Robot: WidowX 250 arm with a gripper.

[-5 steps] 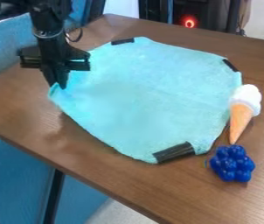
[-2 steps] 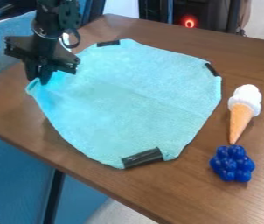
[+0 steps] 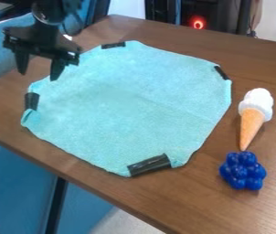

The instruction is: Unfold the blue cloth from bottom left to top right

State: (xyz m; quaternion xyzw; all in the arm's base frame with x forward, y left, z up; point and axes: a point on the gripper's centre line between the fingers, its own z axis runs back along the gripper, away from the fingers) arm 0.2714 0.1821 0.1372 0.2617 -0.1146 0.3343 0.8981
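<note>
A toy ice cream cone [image 3: 251,123] lies on the brown wooden table [image 3: 183,37], its white scoop away from the viewer. Just beside the cone's orange tip sits a dark blue cluster of round berries [image 3: 242,171]. Well apart from the cone, beyond the table's far edge, a red light [image 3: 198,23] glows amid dark equipment [image 3: 223,16].

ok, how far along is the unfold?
Looks nearly done: the light-blue fabric cloth lies spread on the brown wooden table, with black strips visible at four corners. Nothing in hand: the black two-finger gripper is open near the cloth's left corner. Left, perhaps: flattening the small curl there and moving the arm clear.
</note>
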